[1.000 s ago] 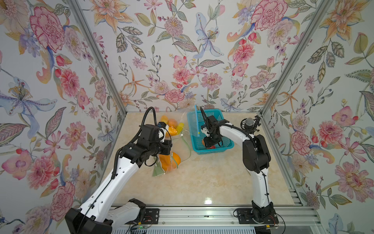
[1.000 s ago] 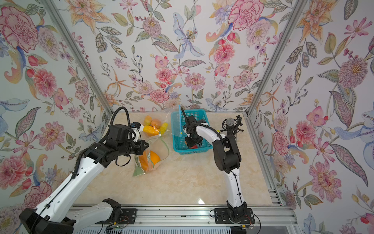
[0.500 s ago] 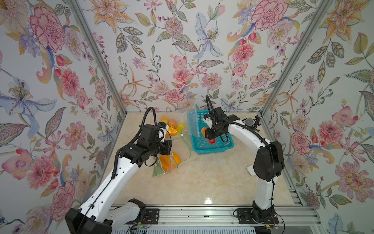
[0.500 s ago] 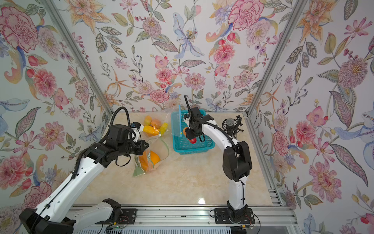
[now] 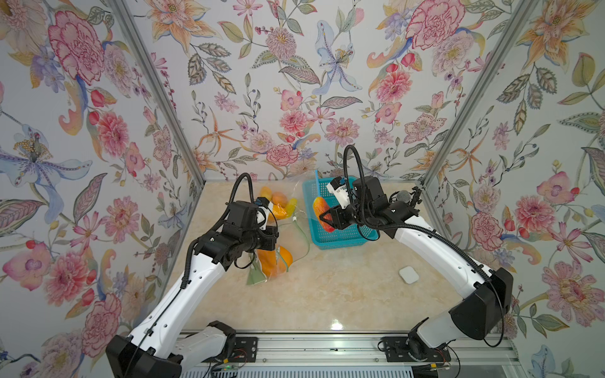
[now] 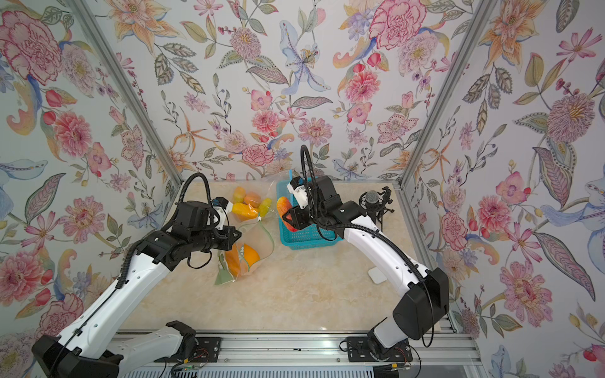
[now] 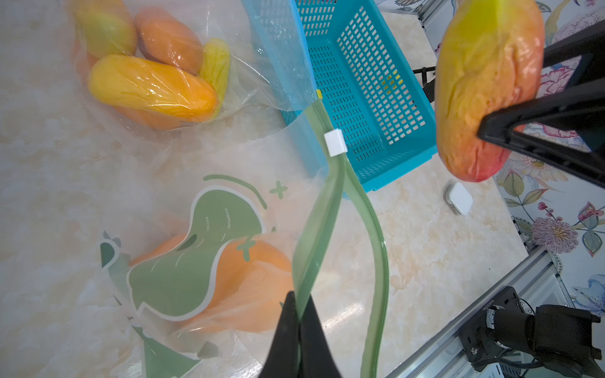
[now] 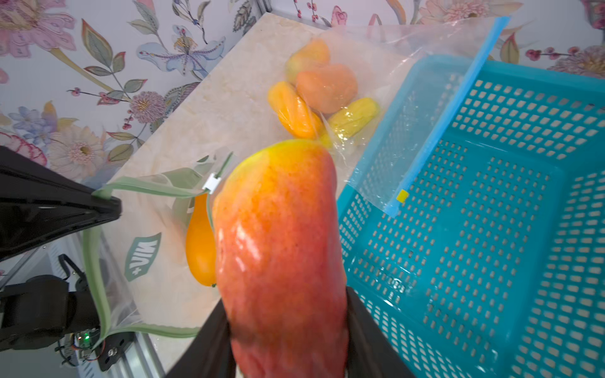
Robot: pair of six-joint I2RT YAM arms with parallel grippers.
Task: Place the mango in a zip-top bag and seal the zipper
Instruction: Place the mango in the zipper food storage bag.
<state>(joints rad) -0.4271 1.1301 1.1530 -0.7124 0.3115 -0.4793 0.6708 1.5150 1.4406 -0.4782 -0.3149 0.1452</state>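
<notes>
Mango [image 8: 281, 248], smooth, oblong, red-orange skin, gripped in my right end effector [image 5: 328, 218] above the perforated teal plastic basket [image 5: 340, 240]. My left end effector [image 7: 299, 330] is clenched on the clear bag [image 7: 183, 229] at its green zipper strip, beside the basket.

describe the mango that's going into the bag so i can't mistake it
Find the blue basket at the back of the table. Just above its left side, the right claw holds a mango. It alone is unbagged, red-blushed with a yellow-green tip.
</notes>
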